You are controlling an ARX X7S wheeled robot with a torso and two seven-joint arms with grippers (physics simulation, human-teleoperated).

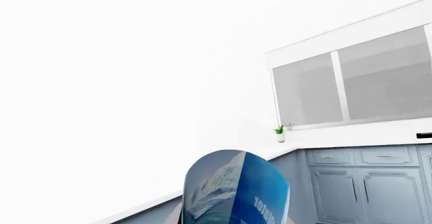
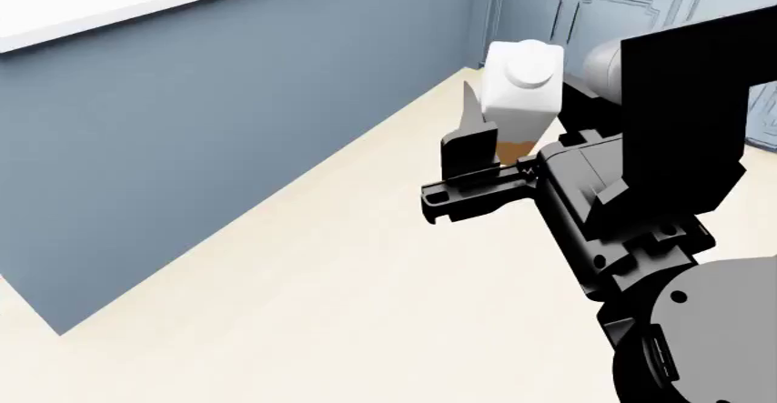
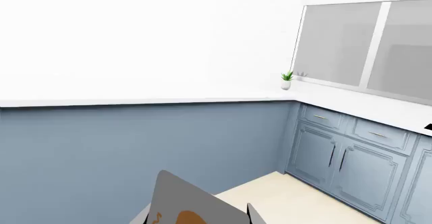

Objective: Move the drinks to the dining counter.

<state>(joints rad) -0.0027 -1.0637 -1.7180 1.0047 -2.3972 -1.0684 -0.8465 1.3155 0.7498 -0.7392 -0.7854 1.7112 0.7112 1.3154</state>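
In the left wrist view, the water bottle (image 1: pixel 236 188) is seen very close to the camera, its blue label filling the lower middle. The left pincer itself is not shown, so its opening cannot be told; the bottle is judged to be carried by it. Beyond the bottle, the white top of the dining counter (image 1: pixel 223 158) is seen, with a small potted plant (image 1: pixel 279 132) farther off by the window (image 1: pixel 351 82).

In the head view, the white carton (image 2: pixel 522 98) is held upright between the fingers of the right pincer (image 2: pixel 492 153), which is closed on its tan-orange base. The slate-blue side panel of the dining counter (image 2: pixel 218 121) is seen ahead of the pincer, well apart across bare floor (image 2: pixel 304 312).

In the right wrist view, the carton (image 3: pixel 196 204) is seen just before the camera, and the counter top (image 3: pixel 135 101) stands higher and farther ahead.

As a judgement, the grip low on the carton could let it tip when the base moves. Either drink could be knocked against the counter edge if it is not lifted above the top first.
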